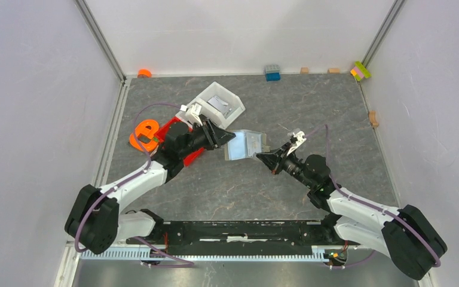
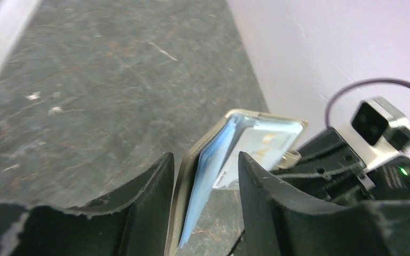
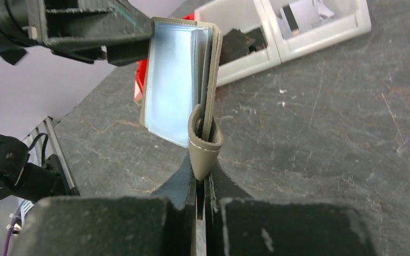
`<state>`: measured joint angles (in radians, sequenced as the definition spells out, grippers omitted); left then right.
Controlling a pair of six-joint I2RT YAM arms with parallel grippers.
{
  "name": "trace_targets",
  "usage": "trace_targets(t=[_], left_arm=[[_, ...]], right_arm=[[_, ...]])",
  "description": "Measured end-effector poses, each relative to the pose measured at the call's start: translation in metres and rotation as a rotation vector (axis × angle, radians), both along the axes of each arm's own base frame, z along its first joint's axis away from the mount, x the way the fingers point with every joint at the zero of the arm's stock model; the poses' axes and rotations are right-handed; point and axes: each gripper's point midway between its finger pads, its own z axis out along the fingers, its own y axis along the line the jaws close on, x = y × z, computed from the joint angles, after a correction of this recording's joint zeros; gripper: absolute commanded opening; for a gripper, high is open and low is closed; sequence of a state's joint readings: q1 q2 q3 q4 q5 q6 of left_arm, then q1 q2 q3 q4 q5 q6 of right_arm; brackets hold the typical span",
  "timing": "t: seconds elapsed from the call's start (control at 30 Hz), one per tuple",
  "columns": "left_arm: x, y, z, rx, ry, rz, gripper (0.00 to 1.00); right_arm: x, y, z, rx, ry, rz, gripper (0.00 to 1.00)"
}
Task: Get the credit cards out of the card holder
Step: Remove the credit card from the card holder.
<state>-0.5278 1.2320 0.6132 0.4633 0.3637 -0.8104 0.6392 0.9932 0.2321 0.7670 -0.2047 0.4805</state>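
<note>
- The right hand (image 3: pixel 202 178), clenched, pinches the card holder (image 3: pixel 205 141) by its taupe edge, above the bench (image 3: pixel 325 133).
- The left hand (image 2: pixel 204 160), fingers half spread, flanks the holder's other end; pale blue credit cards (image 2: pixel 205 176) sit inside.
- A white bin (image 3: pixel 299 37) lies beyond.

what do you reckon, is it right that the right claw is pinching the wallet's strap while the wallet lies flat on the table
Not flat on the table. The wallet is held up off it, its inside facing up, as the right wrist view shows. The right claw is indeed pinching its strap.
</note>
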Motion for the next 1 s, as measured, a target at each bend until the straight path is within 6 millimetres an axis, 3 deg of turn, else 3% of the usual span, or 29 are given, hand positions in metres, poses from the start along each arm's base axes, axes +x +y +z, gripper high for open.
trace_targets(t=[0.23,0.37,0.5,0.7,0.83,1.0], left_arm=[[0.019,0.035,-0.024,0.168,0.077,0.216,0.53],[0.017,0.041,-0.012,0.164,0.042,0.24,0.44],[0.011,0.027,0.001,0.125,-0.005,0.169,0.4],[0.003,-0.018,-0.031,0.15,0.089,-0.039,0.39],[-0.004,-0.039,-0.049,0.161,0.146,-0.139,0.39],[-0.012,-0.047,-0.052,0.153,0.168,-0.205,0.4]], right_arm=[[0.005,-0.002,-0.024,-0.03,0.109,-0.023,0.0],[0.014,-0.002,-0.036,-0.05,0.187,-0.043,0.0],[0.022,-0.002,-0.049,-0.057,0.263,-0.055,0.0],[0.018,0.002,-0.068,-0.03,0.389,0.002,0.0],[0.016,0.009,-0.057,0.052,0.407,0.07,0.0],[0.013,0.009,-0.036,0.177,0.387,0.126,0.0]])
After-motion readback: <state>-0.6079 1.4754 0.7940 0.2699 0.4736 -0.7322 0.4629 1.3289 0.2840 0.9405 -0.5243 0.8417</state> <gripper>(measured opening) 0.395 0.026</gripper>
